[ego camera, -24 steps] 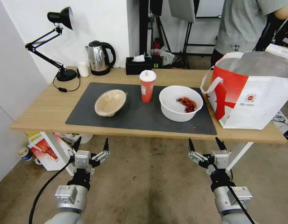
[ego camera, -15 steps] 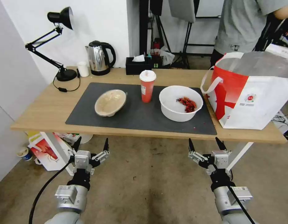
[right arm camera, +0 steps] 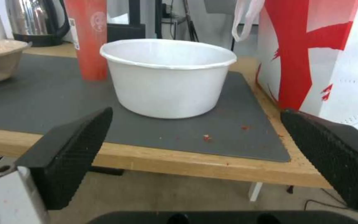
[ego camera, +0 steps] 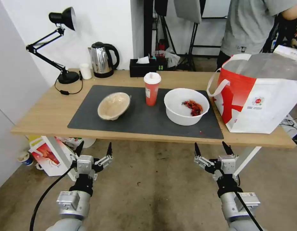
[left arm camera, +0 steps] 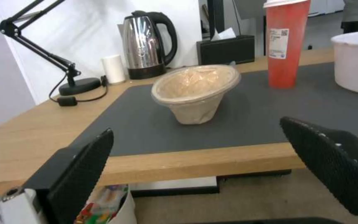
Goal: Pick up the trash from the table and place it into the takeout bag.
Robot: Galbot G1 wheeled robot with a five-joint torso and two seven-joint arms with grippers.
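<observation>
Head view high, overlooking table [ego camera: 42, 118]; wrist views low, table-edge level.

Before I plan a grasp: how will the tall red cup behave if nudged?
The red cup stands tall and narrow on the mat, so it probably tips easily. Its white lid may limit spills. Likely light, thin-walled; squeeze gently.

The scene is bright and evenly lit, with soft light from above. Shadows are weak: the table [ego camera: 42, 115] makes a pale shadow on the floor. The steel kettle [ego camera: 101, 59] carries small bright reflections, and the silvery lining of the takeout bag [ego camera: 267, 65] shines a little. Straight lines bend near the edges of the head view. In both wrist views the near fingers [left arm camera: 84, 174] look soft and blurred
</observation>
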